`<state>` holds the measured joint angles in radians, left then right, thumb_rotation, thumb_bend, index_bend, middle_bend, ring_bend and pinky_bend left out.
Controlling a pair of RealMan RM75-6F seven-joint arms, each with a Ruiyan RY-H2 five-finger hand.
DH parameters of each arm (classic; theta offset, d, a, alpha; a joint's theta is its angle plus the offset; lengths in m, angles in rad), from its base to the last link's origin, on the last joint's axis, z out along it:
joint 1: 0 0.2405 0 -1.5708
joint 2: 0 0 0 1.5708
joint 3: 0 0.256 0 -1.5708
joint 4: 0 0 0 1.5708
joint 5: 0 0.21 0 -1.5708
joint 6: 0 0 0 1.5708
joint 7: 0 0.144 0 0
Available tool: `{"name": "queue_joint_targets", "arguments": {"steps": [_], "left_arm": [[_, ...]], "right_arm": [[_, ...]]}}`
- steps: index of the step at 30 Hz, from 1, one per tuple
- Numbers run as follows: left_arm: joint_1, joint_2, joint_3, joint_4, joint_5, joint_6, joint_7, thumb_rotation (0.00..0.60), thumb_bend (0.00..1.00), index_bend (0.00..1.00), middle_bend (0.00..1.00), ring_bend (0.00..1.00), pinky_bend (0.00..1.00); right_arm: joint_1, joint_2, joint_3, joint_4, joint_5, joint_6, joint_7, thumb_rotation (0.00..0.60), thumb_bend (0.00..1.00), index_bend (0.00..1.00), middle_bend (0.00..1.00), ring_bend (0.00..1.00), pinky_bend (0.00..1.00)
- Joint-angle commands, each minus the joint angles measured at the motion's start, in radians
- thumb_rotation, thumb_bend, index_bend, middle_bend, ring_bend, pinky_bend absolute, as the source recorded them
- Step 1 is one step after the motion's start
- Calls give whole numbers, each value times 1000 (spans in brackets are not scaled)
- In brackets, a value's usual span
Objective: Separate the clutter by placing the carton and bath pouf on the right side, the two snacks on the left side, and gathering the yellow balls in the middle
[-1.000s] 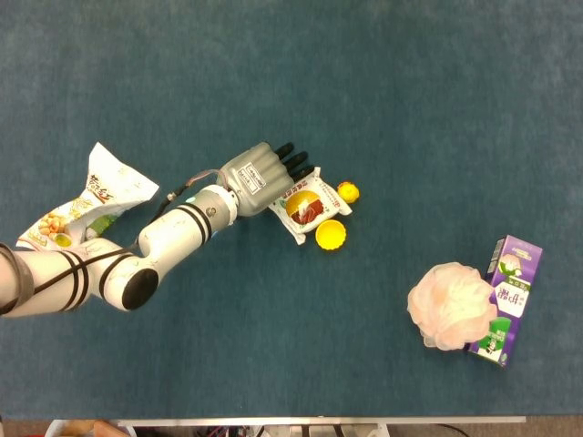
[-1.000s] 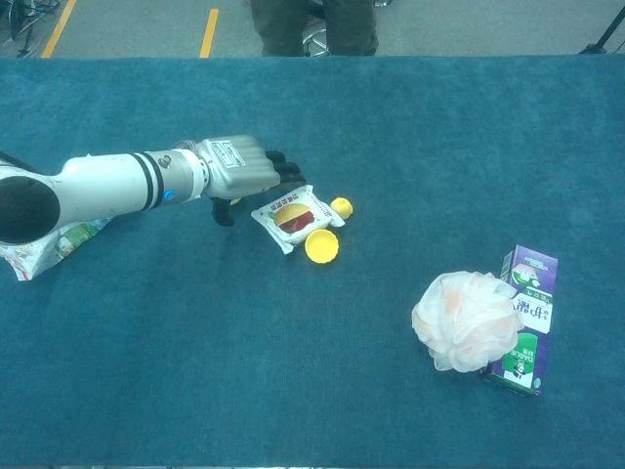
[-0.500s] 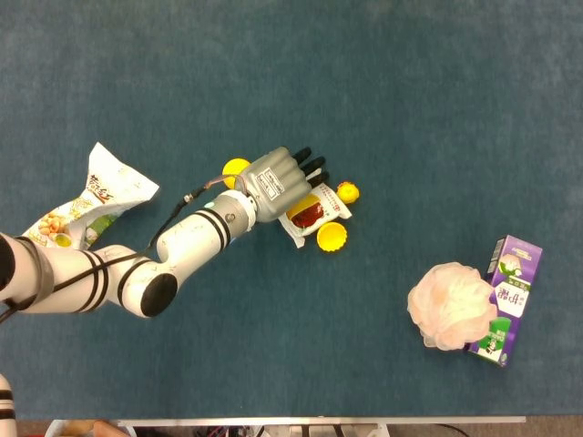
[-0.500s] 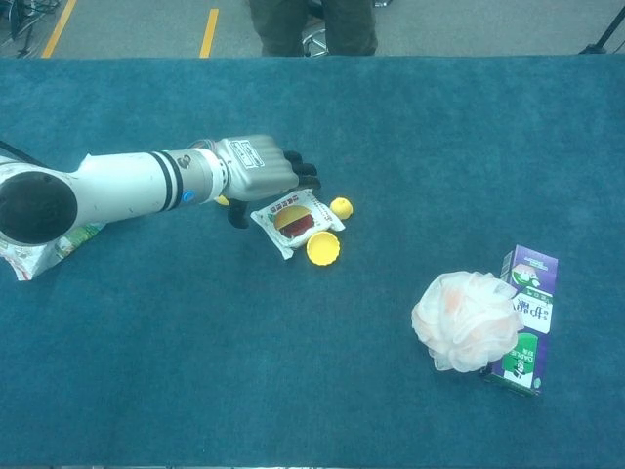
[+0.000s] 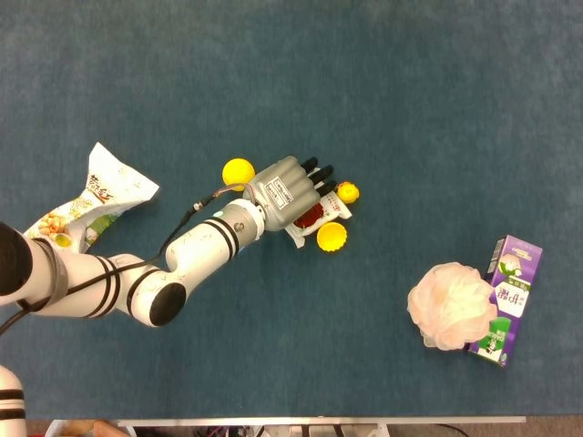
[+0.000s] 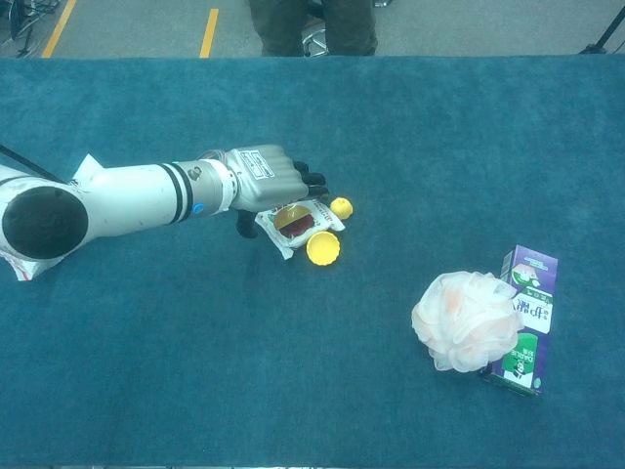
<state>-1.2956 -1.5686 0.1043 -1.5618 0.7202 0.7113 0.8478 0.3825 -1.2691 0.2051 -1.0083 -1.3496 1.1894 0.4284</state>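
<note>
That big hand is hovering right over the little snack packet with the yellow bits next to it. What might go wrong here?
1. The left hand covers much of the small snack packet, and two yellow balls lie right beside it. Closing the fingers might knock them rolling away.
2. The flat packet could slip from the grasp instead of lifting.
3. A third yellow ball sits close by the wrist, so dragging the packet left might bump it.

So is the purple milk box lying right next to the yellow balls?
No, in the head view the purple carton sits far right beside the pink bath pouf, well apart from the yellow balls in the middle.
</note>
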Motion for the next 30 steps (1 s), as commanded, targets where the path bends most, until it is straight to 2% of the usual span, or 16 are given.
{"name": "queue_joint_targets", "arguments": {"steps": [1, 22, 30], "left_arm": [[1, -8, 4, 6, 7, 2, -9, 600, 200, 33, 33, 106, 394], [56, -15, 3, 52, 188, -2, -136, 600, 201, 211, 199, 228, 522], [51, 33, -5, 4, 184, 14, -115, 600, 200, 226, 214, 237, 533]], "right_arm": [[0, -2, -1, 2, -2, 0, 2, 600, 0, 108, 255, 222, 306], [-6, -9, -3, 16, 1, -6, 9, 600, 0, 108, 255, 222, 306], [-8, -12, -3, 21, 3, -9, 12, 600, 0, 108, 255, 222, 306]]}}
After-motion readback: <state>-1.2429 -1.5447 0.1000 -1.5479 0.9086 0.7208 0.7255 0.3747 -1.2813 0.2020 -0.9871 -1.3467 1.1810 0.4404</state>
